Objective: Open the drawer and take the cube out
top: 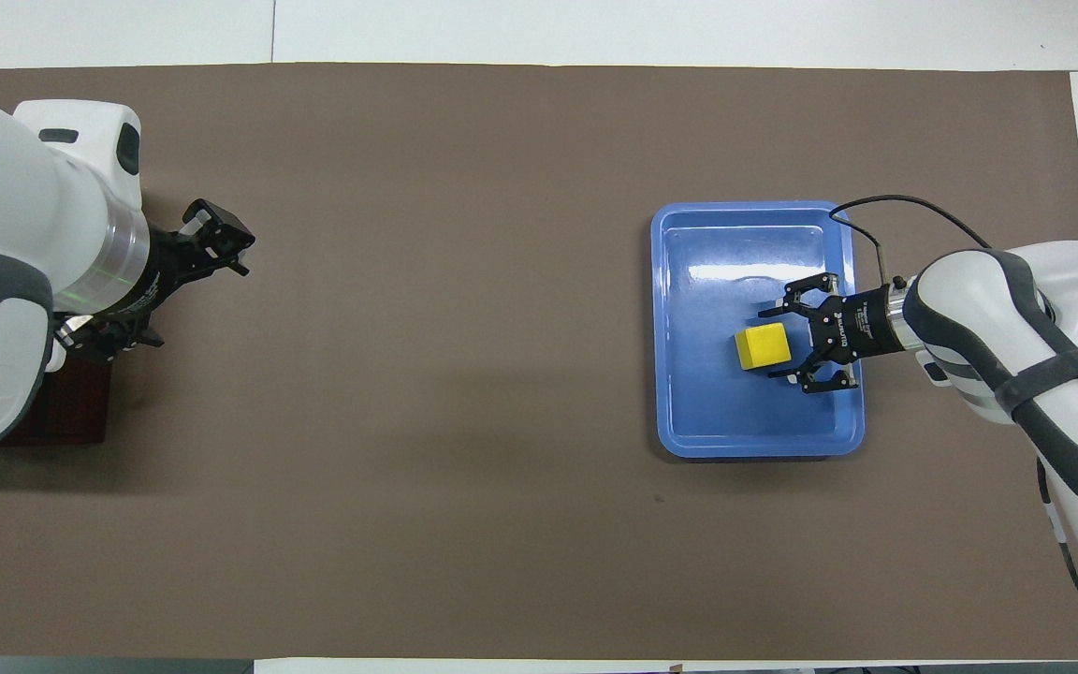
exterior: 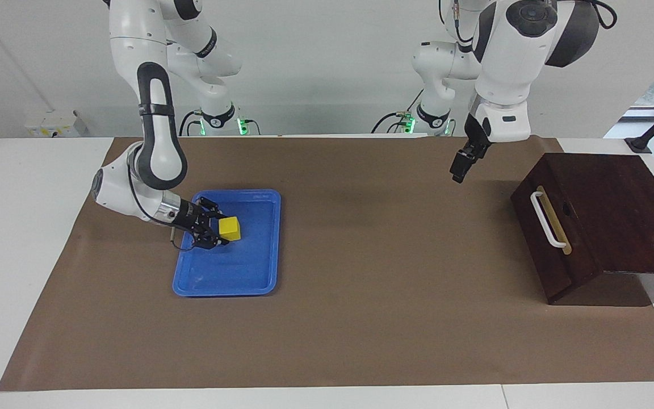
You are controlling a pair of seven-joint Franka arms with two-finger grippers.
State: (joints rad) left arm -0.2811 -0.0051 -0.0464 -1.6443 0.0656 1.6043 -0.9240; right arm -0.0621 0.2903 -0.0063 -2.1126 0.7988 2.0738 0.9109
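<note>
Cube first: we see the yellow block lying in the blue tray, toward the right arm's end of the table. Our right gripper sits low in that tray with its fingers spread, the cube just off their tips. The drawer of the dark wooden box is shut, its white handle untouched. Our left gripper hangs in the air over the brown mat beside the box, holding nothing; its fingers stand wide open.

Brown mat covers white table; pale wall.
</note>
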